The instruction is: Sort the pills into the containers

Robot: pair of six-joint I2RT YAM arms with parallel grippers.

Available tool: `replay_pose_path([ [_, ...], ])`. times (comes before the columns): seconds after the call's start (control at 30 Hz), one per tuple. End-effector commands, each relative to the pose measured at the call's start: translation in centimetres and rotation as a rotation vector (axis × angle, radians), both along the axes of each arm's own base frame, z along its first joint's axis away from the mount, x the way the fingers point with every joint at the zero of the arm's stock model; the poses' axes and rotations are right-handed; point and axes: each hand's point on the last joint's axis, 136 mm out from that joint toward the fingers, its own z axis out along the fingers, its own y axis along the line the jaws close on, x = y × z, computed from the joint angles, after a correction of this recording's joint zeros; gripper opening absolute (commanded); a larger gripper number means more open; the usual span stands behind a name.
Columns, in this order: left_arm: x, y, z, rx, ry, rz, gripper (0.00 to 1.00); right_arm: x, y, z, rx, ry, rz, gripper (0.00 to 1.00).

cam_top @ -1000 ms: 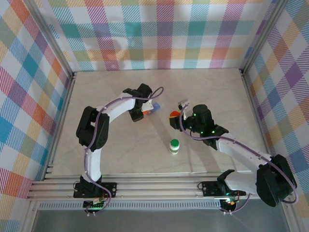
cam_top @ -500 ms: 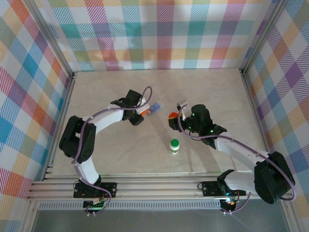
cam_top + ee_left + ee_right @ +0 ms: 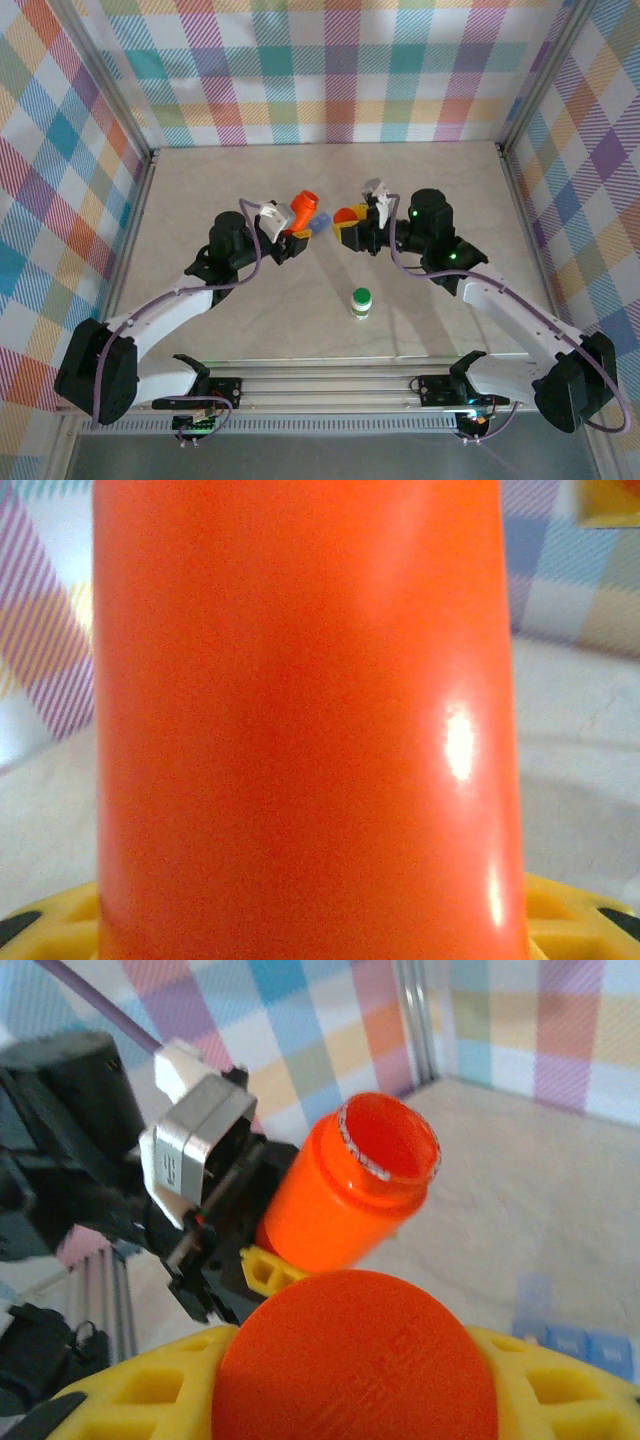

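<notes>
The left end effector (image 3: 292,230) is clenched on an open orange bottle (image 3: 303,208) and the right end effector (image 3: 353,224) on an orange cap (image 3: 346,214), facing each other either side of the blue pill organizer (image 3: 320,225) mid-worktop (image 3: 450,180), well apart from the checked walls (image 3: 340,70), with a green-capped bottle (image 3: 361,302) standing alone nearer the arm bases.

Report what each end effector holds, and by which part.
The left end effector grips the open orange bottle by its lower body, near the base. The right end effector pinches the orange cap by its sides.

left gripper (image 3: 295,229) clamps the orange bottle (image 3: 303,208); right gripper (image 3: 352,224) clamps the orange cap (image 3: 345,214); arms angled inward
</notes>
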Motion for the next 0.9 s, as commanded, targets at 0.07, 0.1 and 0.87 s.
replay_pose_path([
  [0.07,-2.9,-2.1,5.6,-0.145,-0.157,-0.167,0.00,-1.4,1.3,5.6,0.103,-0.083,0.140,0.29],
  [0.1,-3.2,-2.3,5.8,-0.146,-0.163,-0.178,0.00,-1.2,1.5,6.3,0.112,-0.089,0.144,0.29],
  [0.87,-6.5,-4.0,8.5,-0.151,-0.248,-0.300,0.00,-5.3,3.7,1.3,-0.031,-0.012,0.589,0.31],
])
